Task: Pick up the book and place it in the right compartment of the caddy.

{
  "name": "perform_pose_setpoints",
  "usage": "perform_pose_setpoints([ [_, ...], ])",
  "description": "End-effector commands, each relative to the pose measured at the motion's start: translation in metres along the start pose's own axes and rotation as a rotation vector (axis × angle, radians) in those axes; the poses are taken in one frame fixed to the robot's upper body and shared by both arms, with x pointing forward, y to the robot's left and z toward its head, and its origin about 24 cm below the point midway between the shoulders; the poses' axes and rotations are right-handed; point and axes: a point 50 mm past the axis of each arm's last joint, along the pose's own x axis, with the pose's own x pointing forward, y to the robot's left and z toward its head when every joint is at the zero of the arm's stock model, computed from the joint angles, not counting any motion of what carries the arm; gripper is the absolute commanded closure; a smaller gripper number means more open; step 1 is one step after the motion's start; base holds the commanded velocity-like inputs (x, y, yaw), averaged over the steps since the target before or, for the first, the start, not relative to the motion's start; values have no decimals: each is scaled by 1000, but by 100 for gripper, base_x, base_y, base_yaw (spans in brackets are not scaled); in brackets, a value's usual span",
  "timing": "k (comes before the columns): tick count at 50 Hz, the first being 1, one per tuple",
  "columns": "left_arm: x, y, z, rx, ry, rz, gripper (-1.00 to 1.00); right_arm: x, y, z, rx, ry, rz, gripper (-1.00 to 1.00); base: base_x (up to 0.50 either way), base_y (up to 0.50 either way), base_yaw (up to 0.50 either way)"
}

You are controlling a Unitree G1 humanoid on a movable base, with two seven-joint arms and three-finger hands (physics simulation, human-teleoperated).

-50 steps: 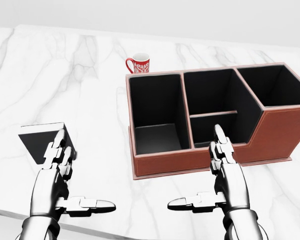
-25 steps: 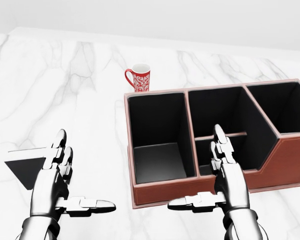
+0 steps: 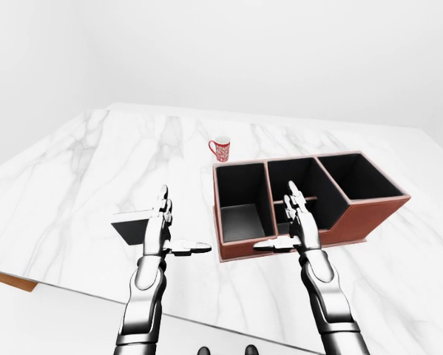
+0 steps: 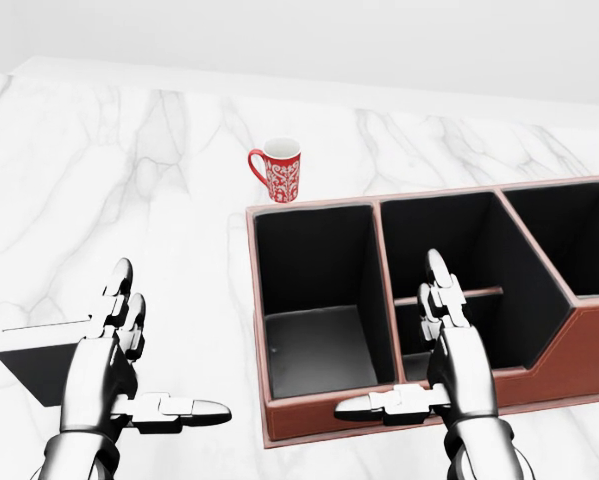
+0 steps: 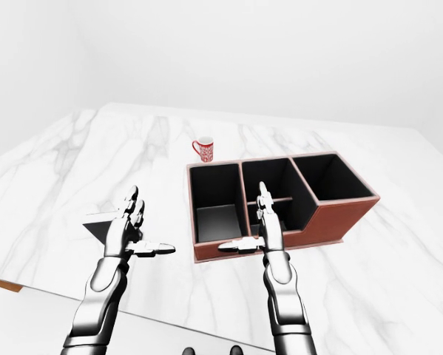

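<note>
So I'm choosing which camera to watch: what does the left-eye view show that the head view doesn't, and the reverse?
Only the left-eye view shows the caddy whole, with all of its right compartment, plus the table's near edge, the wall behind, and both forearms. Only the head view gives a close look into the caddy's left compartment, down to its floor; it cuts the right compartment off at the picture's edge. Both show the mug, the dark book partly hidden by the open left hand, and the open right hand over the caddy.
</note>
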Motion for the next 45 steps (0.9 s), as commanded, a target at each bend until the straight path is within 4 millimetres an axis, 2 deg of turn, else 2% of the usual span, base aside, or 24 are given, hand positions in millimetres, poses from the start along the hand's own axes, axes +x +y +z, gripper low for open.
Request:
perform_pose_setpoints([
  [1,0,0,0,0,0,0,-100,0,0,0,-1,1,0,-100,0,0,0],
  [34,1,0,-2,-9,-3,-5,-100,1,0,-2,-1,7,-2,-100,0,0,0],
  [39,-1,-2,-2,28,-24,-18,-100,1,0,-1,-1,7,-4,-100,0,0,0],
  [42,1,-2,-11,23,15,-18,-100,1,0,-1,-1,7,-4,-100,0,0,0],
  [45,0,-3,-8,50,0,-18,-100,1,0,0,-2,6,-4,-100,0,0,0],
])
